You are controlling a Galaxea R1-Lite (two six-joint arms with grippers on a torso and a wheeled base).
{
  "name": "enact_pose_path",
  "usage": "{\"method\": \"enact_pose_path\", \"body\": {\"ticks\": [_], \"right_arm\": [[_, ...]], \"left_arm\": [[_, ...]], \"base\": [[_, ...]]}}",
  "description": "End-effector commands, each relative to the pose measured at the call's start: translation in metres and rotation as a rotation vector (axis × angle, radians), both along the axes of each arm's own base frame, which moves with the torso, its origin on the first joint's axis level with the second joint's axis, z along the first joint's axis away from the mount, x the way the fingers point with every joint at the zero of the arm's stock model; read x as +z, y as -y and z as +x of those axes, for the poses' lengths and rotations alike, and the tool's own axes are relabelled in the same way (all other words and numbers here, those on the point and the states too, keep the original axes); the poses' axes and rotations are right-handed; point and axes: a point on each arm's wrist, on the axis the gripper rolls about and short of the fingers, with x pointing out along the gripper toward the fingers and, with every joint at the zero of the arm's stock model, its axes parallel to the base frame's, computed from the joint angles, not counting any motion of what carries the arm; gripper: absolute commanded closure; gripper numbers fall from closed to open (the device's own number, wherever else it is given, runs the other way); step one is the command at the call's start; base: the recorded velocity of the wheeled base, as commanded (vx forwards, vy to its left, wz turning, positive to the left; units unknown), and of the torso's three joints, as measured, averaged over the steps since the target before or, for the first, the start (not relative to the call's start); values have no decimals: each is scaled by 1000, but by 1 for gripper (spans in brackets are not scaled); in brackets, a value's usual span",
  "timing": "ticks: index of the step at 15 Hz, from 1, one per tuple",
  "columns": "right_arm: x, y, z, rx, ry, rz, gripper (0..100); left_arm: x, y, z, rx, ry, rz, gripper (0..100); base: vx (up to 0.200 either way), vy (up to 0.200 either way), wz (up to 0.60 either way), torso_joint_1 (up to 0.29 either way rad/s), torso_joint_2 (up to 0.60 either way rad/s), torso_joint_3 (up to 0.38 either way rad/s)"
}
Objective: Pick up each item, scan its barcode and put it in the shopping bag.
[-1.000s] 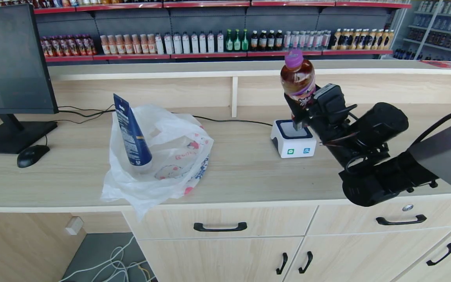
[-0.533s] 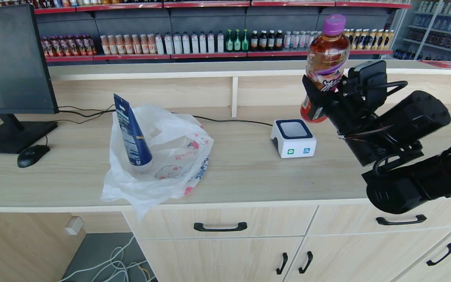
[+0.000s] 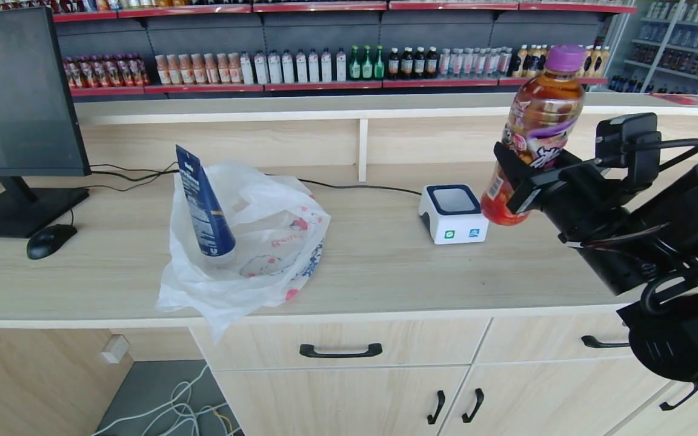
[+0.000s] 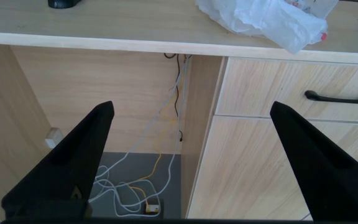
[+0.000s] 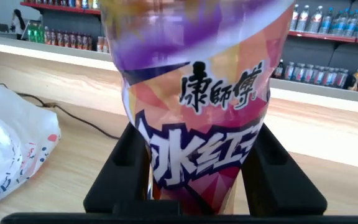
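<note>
Shop checkout: a light wooden worktop with drink shelves behind it. Reference item: the scanner standing on the worktop.

1. Right gripper: jaws clenched on the bottle, around its lower label.
2. Change: one second ago the bottle stood directly over the scanner window, with its base close to it. It then rose up and to the right of the scanner. It now hangs just right of the scanner and clear of the worktop. The cap tilts away to the right, and a white label panel low on the side faces the scanner.
3. Meaning: the shopping bag lies well left of the scanner, with a blue tube already upright in it. The bottle has moved away from the bag, so this is probably a re-presentation of the barcode, not the transfer. Bagging is outstanding.
4. Left gripper: jaws released, wide apart, holding nothing.
</note>
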Motion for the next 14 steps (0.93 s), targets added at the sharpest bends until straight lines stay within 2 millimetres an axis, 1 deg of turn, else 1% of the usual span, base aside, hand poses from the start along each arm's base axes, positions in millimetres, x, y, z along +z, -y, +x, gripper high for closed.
{"method": "enact_pose_path", "body": {"ticks": [1, 4, 6, 9, 11, 14], "right_arm": [[4, 2, -4, 11, 5, 22, 100], [-4, 2, -5, 22, -33, 33, 100], [-6, 2, -5, 26, -42, 39, 100], [-11, 4, -9, 26, -67, 32, 100], [-10, 4, -10, 26, -63, 34, 100], [-12, 3, -14, 33, -72, 32, 100]], "left_arm": [[0, 0, 0, 2, 1, -1, 0], [0, 0, 0, 2, 1, -2, 0], [0, 0, 0, 2, 1, -2, 0], [0, 0, 0, 0, 1, -2, 0], [0, 0, 0, 0, 1, -2, 0], [0, 0, 0, 0, 1, -2, 0]], "base": [[0, 0, 0, 0, 0, 0], [0, 0, 0, 0, 0, 0], [0, 0, 0, 0, 0, 0], [-200, 0, 0, 7, 1, -1], [-200, 0, 0, 2, 2, 2], [0, 0, 0, 0, 0, 0]]}}
